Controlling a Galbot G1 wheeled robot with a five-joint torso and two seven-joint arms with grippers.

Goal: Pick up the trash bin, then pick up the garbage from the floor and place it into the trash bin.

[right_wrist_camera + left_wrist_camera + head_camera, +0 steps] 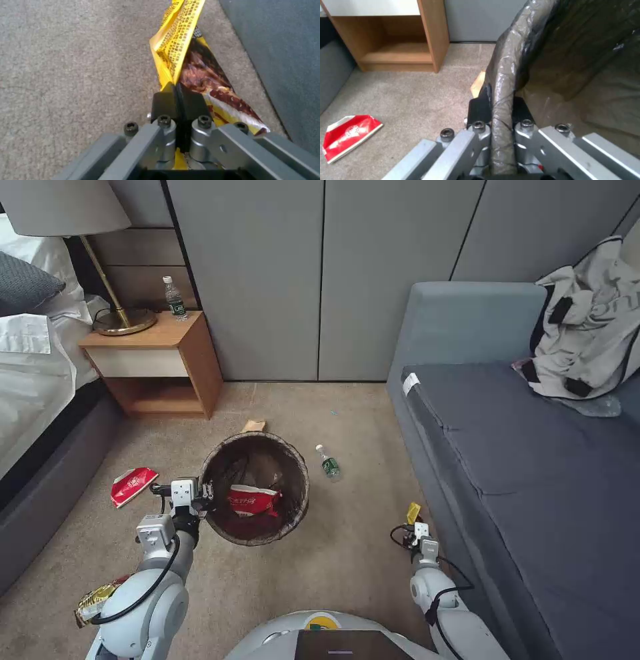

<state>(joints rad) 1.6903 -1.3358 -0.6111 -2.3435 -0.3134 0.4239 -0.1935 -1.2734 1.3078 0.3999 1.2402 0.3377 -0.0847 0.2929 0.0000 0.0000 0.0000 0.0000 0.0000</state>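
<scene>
The left end effector (501,117) is clenched on the dark-bag-lined rim of the round trash bin (256,487), which holds a red-and-white carton (252,501), while the right end effector (176,97) pinches a yellow snack wrapper (186,57) beside the sofa (533,460).

Two silver-grey rounded arms are showing black cables looping along their joints. The left gripper (502,110) and right gripper (176,96) are wearing black finger pads on grey metal links fastened with dark hex-socket screws.
</scene>
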